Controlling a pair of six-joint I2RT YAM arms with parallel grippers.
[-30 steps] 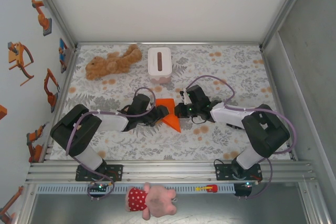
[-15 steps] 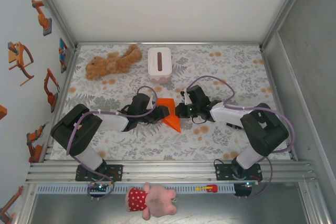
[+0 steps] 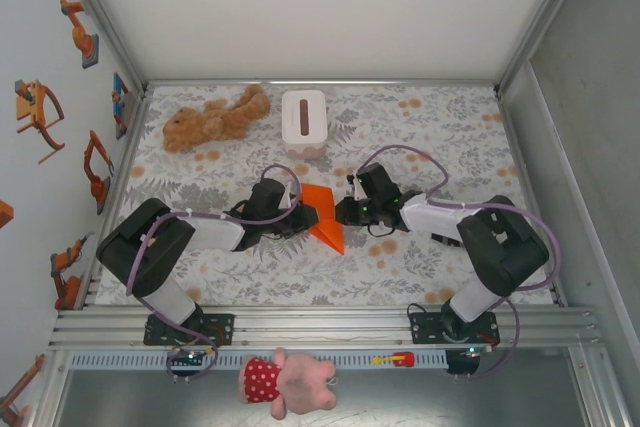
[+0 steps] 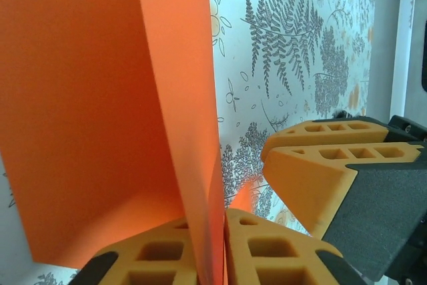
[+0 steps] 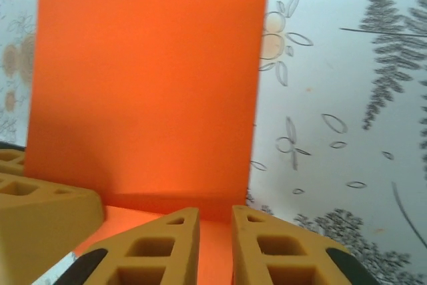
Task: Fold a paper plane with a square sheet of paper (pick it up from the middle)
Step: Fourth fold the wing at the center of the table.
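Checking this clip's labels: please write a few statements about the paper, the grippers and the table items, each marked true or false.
1. The left gripper is shut on the orange paper. True.
2. The orange paper lies as a flat open square. False: it is folded, with a pointed corner.
3. The tissue box rests on the paper. False: it stands apart, farther back.
4. A teddy bear lies left of the tissue box. True.

Orange square sheet of paper [image 4: 100,111] cut off top and left, right hand [image 5: 215,215] blurred — perhaps slightly parted, grip unclear.
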